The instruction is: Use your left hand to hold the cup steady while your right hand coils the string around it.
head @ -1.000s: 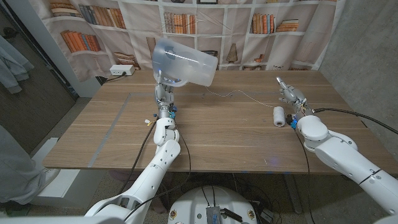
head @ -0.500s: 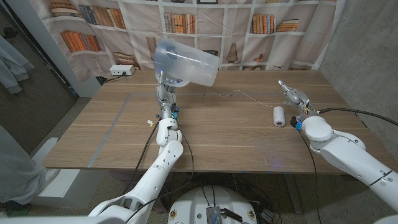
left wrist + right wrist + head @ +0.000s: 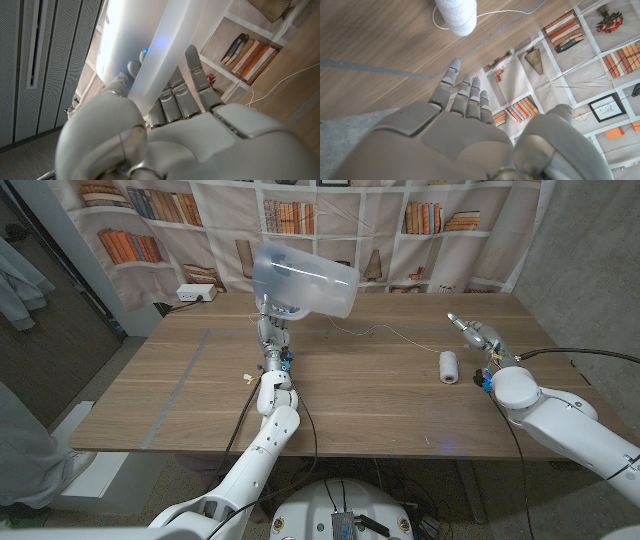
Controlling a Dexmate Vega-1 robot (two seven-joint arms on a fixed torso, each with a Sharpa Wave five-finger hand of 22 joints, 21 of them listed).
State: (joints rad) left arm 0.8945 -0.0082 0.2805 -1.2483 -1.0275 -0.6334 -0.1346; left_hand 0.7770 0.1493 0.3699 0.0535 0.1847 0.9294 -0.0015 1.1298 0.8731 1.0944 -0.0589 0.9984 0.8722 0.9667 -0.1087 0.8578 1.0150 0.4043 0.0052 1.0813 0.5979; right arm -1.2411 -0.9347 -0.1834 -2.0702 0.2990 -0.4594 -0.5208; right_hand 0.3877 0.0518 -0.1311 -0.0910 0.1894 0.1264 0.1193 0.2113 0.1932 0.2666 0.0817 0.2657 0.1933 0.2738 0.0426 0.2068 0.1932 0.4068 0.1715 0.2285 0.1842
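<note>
A large translucent plastic cup is lifted off the table at the back middle, tipped on its side with its mouth toward the left. My left hand grips it from below; in the left wrist view its fingers wrap the cup's handle. A thin white string runs from the cup across the wood to a white spool lying at the right. My right hand is just beyond the spool with its fingers straight and apart, holding nothing. The right wrist view shows the spool ahead of its fingertips.
A white power strip lies at the table's back left corner, against the bookshelf-printed backdrop. A grey strip crosses the table's left part. Black cables trail from both wrists. Bare wood spreads between the two arms.
The left arm has shifted slightly right and the cup has moved with it, tipping a bit more. The right hand has drifted a little to the right, away from the spool.
</note>
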